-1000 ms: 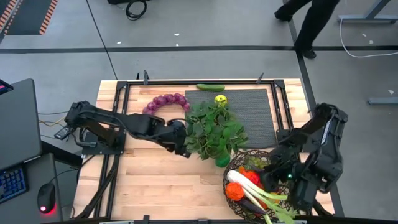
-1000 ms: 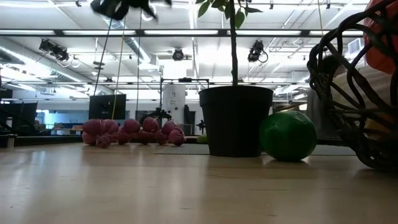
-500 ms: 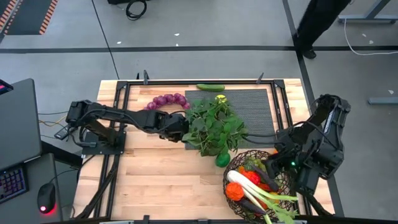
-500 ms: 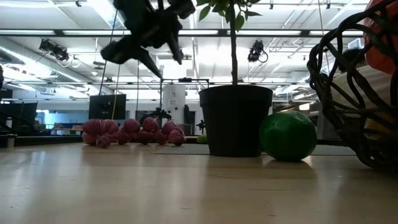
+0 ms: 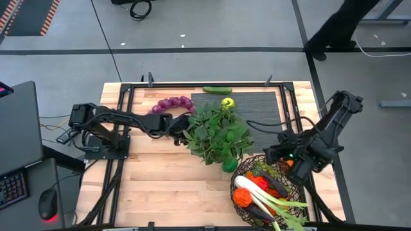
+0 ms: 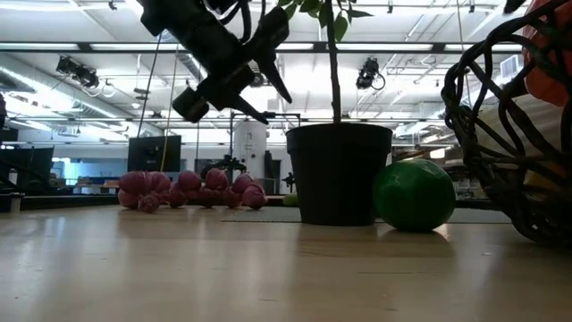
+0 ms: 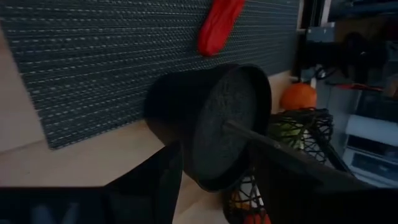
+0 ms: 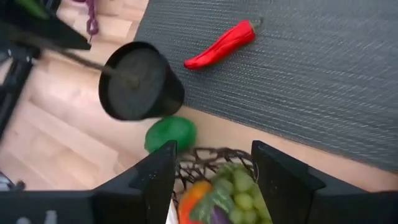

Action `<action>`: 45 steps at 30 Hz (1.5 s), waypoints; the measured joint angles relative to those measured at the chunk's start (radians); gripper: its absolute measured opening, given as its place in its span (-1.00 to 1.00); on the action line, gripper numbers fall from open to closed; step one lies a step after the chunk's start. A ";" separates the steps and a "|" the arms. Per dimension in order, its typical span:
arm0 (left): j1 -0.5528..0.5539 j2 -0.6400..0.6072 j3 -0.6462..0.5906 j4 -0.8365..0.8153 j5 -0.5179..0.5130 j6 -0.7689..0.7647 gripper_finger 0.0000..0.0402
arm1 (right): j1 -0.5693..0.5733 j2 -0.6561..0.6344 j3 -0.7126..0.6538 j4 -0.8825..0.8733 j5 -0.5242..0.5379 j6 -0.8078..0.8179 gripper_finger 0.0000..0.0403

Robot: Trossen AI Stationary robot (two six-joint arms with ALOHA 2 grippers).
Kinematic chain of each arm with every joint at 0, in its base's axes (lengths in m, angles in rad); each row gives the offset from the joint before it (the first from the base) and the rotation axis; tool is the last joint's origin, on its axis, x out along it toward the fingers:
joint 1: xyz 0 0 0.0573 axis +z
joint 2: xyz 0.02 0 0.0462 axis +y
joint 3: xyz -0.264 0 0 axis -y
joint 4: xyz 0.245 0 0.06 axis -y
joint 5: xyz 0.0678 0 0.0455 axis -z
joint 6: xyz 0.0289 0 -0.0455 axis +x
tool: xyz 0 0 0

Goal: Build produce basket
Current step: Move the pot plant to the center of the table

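Observation:
The wire basket stands at the table's near right, holding a leek, orange tomatoes and green grapes. A string of purple onions, a cucumber and a yellow-green apple lie near the far edge. A lime rests on the wood beside the plant pot. A red chili lies on the black mat. My left gripper hangs open above the table just left of the plant, aimed at the pot. Beyond the basket's far rim, my right gripper hovers open.
The leafy potted plant stands mid-table between the two arms, and its leaves hide the chili from above. Black rails frame the table's sides. Bare wood lies at the near left. A person's legs show beyond the far edge.
My left gripper has come down and moved toward the far edge, along the plant's left side, rolling as it went. My right gripper has drawn back from over the basket toward the far edge. The produce has stayed where it was.

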 joint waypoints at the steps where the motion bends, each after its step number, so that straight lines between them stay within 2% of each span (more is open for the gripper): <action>1: 0.000 0.000 -0.008 0.005 0.000 -0.010 -0.02 | -0.015 -0.012 -0.035 0.042 0.004 0.000 0.08; 5: 0.000 0.000 -0.037 0.046 -0.001 -0.051 0.00 | -0.085 -0.060 -0.176 0.244 -0.003 -0.009 0.14; 9: 0.000 0.000 -0.047 0.079 -0.010 -0.091 -0.01 | -0.174 -0.084 -0.296 0.464 -0.085 -0.065 0.15; 12: 0.000 0.000 -0.047 0.104 -0.024 -0.095 0.00 | -0.245 -0.083 -0.352 0.617 -0.156 -0.157 0.15; 15: 0.000 0.000 -0.047 0.126 -0.027 -0.095 0.01 | -0.303 -0.080 -0.380 0.755 -0.166 -0.261 0.14; 20: -0.002 0.001 -0.047 0.123 -0.047 -0.068 0.00 | -0.399 -0.080 -0.381 0.804 -0.166 -0.373 0.15; 29: -0.007 0.001 -0.047 0.120 -0.052 -0.008 -0.02 | -0.556 -0.040 -0.382 0.896 -0.305 -0.610 0.16; 38: -0.072 0.001 -0.047 0.121 -0.060 0.007 -0.09 | -0.624 0.046 -0.381 1.001 -0.446 -0.727 0.12; 45: -0.098 0.037 -0.043 0.136 -0.133 -0.013 -0.14 | -0.637 0.102 -0.381 1.064 -0.483 -0.775 0.06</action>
